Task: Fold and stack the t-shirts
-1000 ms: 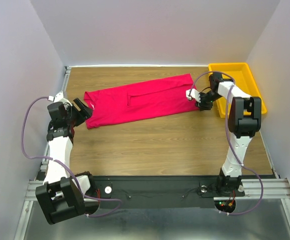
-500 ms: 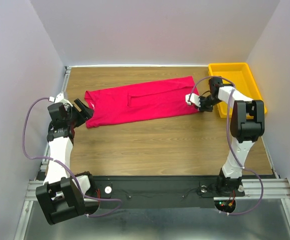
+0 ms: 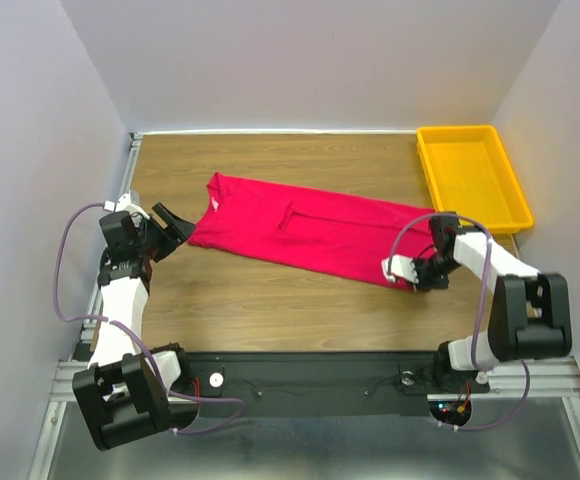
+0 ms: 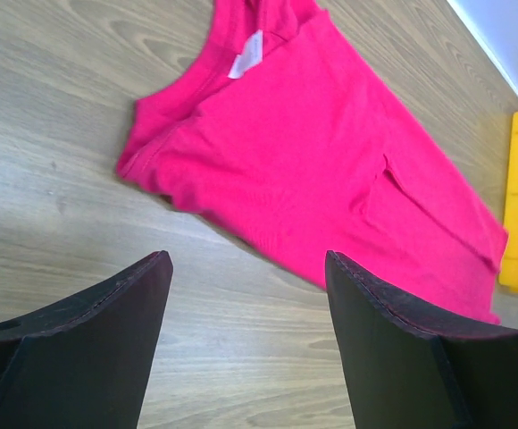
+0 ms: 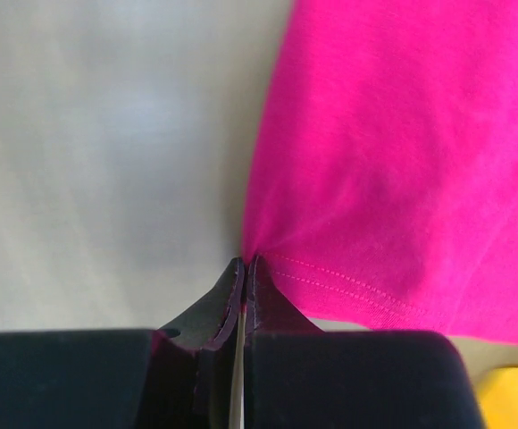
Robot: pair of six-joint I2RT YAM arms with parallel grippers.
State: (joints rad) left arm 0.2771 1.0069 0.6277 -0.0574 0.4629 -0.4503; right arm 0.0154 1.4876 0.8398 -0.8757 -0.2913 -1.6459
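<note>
T-shirt [image 3: 310, 232], one, seemingly folded, right pincer [image 5: 243, 268] gripping hem

Setting reads as a robotics lab test cell: a wood-grain table [image 3: 270, 295] is boxed in by plain white panels [image 3: 310, 60] on its left, far and right sides. The left arm [image 3: 120, 300] and the right arm [image 3: 520, 320], white and black, stand on an aluminium rail [image 3: 535, 375] along the near edge, with purple cables [image 3: 60, 270] looping off them in the open. Small red and green lights [image 3: 455, 405] glow on the base at near right.
</note>
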